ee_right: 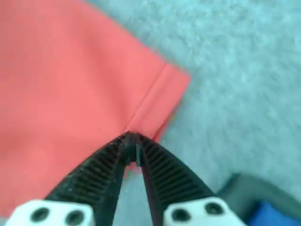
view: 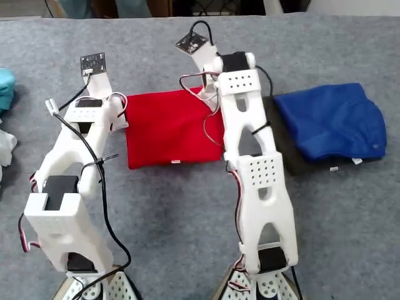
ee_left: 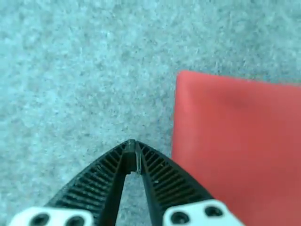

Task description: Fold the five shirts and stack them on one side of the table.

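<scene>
Red shirt point(view: 172, 128) lies folded flat mid-table point(view: 187, 225), between the two arms. Left claw point(ee_left: 131, 150) is closed tight, tips meeting over bare table just beside the shirt's edge, nothing in it. Right claw point(ee_right: 131, 141) is closed too, tips pressed together right at the hem by the shirt's far corner; whether any cloth is pinched between them, I cannot tell. From above, both claws are hidden under their own wrists. Blue shirt point(view: 331, 119) sits on a dark shirt point(view: 284, 144), mostly covering it. Teal shirt point(view: 5, 87) is cut off by the edge.
</scene>
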